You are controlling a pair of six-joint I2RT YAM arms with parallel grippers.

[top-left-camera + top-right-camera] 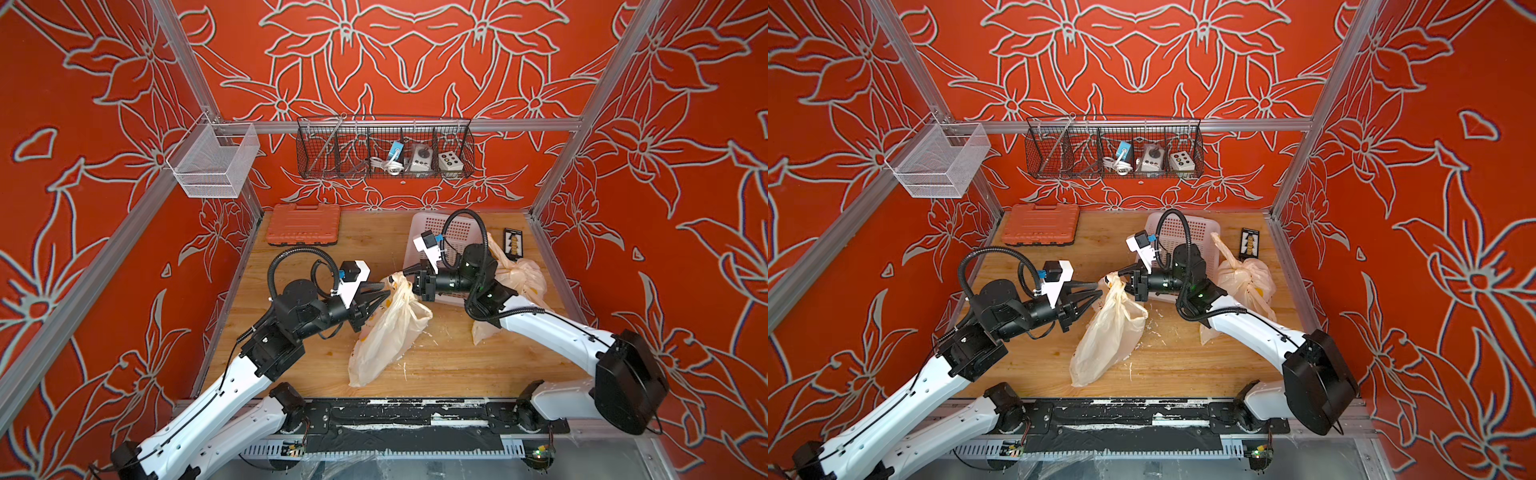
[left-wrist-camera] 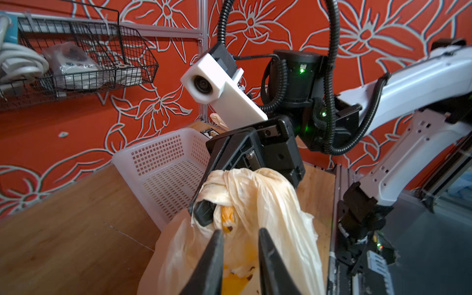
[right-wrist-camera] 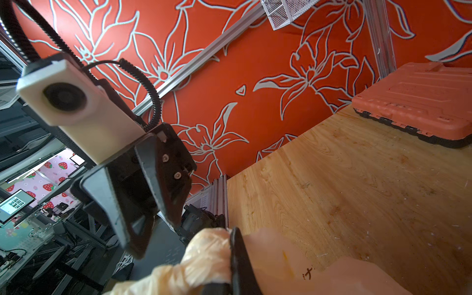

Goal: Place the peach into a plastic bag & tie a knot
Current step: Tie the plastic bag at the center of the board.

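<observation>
A pale, see-through plastic bag (image 1: 386, 332) (image 1: 1108, 332) lies mid-table with its top twisted into a rope and lifted. My right gripper (image 1: 409, 272) (image 3: 231, 255) is shut on that twisted top (image 2: 224, 189). My left gripper (image 1: 384, 291) (image 2: 241, 232) points at the bag's neck from the left, its jaws a narrow gap apart with bag film showing between them. Yellow-orange patches (image 2: 227, 214) show through the film. I cannot tell whether they are the peach or print, so no peach shows plainly.
A second knotted bag (image 1: 519, 274) lies behind my right arm beside a white perforated basket (image 1: 440, 228). An orange tool case (image 1: 303, 224) sits back left and a small black card (image 1: 514, 241) back right. Wire baskets (image 1: 386, 149) (image 1: 216, 160) hang on the walls.
</observation>
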